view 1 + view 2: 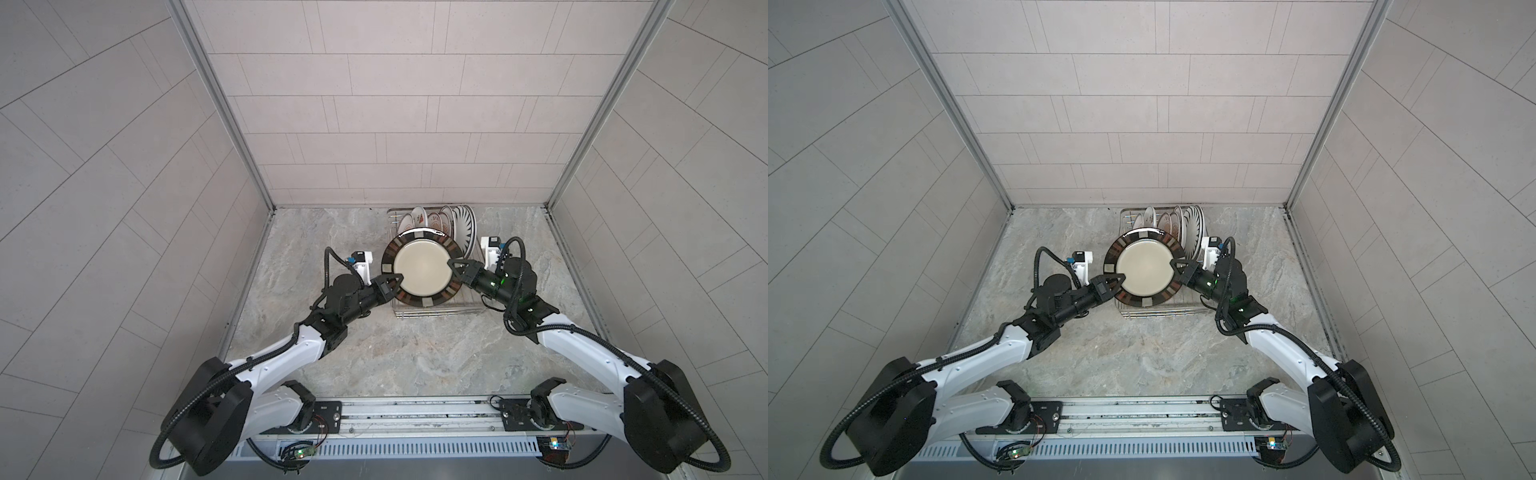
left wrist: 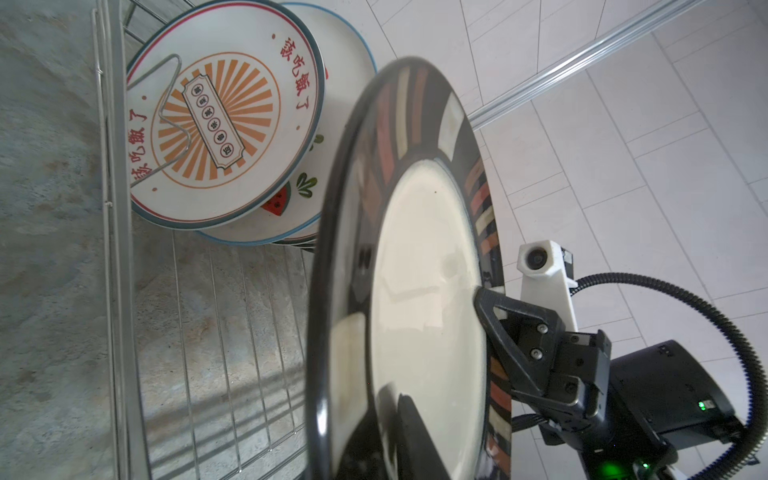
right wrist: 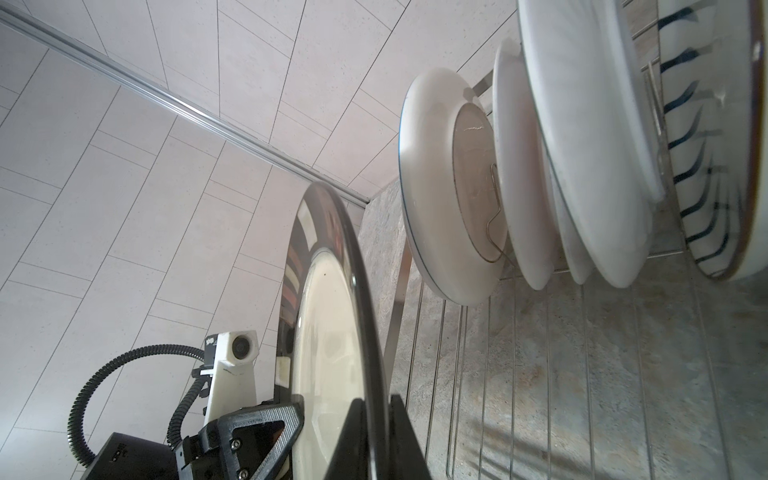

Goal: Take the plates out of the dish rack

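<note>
Right tool (image 1: 451,264) grips dark-rimmed plate (image 1: 420,272); sunburst plate (image 2: 220,120) reads "该吃饭了".

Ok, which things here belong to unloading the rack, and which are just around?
Belongs to the job:
- dark-rimmed plate, held over the dish rack
- right gripper, shut on its rim
- left gripper, jaws around the opposite rim
- racked plates, standing at the rack's far end

Just there:
- marble counter
- tiled walls
- arm rail

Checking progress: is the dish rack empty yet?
No, in a top view several plates stand on edge at the far end of the dish rack.
</note>
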Tool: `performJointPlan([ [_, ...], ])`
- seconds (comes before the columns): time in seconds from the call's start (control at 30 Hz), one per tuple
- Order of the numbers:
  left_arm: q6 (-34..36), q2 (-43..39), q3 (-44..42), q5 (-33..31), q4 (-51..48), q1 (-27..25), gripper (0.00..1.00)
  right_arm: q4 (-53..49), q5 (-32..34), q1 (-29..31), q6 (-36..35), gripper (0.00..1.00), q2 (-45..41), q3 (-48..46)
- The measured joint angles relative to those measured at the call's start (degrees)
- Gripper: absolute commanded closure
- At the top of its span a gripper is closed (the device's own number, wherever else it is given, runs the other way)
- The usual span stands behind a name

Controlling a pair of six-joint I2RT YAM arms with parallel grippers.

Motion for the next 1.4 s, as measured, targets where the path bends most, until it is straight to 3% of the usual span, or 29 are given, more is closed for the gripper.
performJointPlan([
  [0.2,-4.9,1.7,-1.5,-1.2,4.4,0.4,0.88,0.0,3.7,2.2,-1.4,1.0,0.3,-0.1],
  [0.47,-5.7,2.1,-1.6,-3.4,5.0,0.3,0.96,0.5,5.0,3.4,-2.4,0.71,4.1,1.0],
  [0.7,-5.8,2.0,-2.4,-5.6,4.9,0.0,1.0,-2.2,4.8,4.6,-4.1,0.56,4.8,1.3],
  [0.9,-7.3,2.0,-3.6,-6.7,5.1,0.1,1.0,-6.2,4.5,5.5,-6.6,0.28,3.8,2.4],
  [1.1,-9.1,1.2,-5.3,-7.5,5.8,0.9,1.0,-10.5,4.9,6.3,-9.3,0.13,3.5,5.0],
  [1.13,-9.1,0.7,-5.5,-7.8,5.3,1.0,1.0,-11.3,5.2,6.4,-9.8,0.03,3.5,5.4],
  [1.17,-9.1,0.2,-5.6,-8.0,5.0,1.1,1.0,-12.0,5.6,6.7,-10.1,0.01,3.4,5.7],
  [1.4,-9.2,-3.8,-7.3,-8.8,1.1,3.6,1.0,-17.1,11.3,8.5,-15.0,0.01,0.3,7.3],
])
